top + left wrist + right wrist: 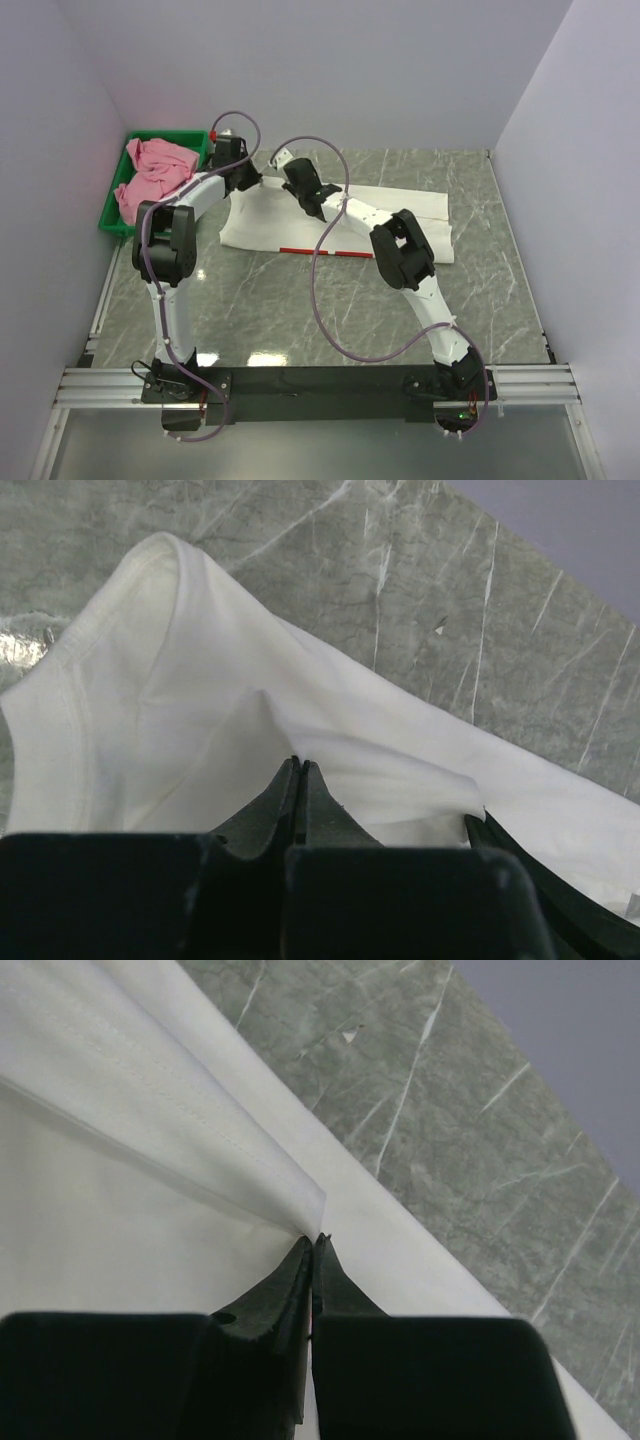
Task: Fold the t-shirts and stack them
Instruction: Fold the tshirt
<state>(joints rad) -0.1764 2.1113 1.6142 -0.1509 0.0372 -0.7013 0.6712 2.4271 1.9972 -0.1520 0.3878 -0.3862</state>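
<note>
Left gripper [300, 768] fingers are pressed together on a raised fold of the white t-shirt [150, 690], spread on the table [300, 300]; the right gripper [313, 1243] pinches its edge. Uneven pull could slip either pinch, collapsing the fold. Pink t-shirt [155, 170] lies in the green tray [112, 228].

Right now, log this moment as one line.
step: folding white t-shirt | left gripper: shut on its fabric | right gripper: shut on its fabric | pink t-shirt: crumpled in green tray | stack: not started
</note>
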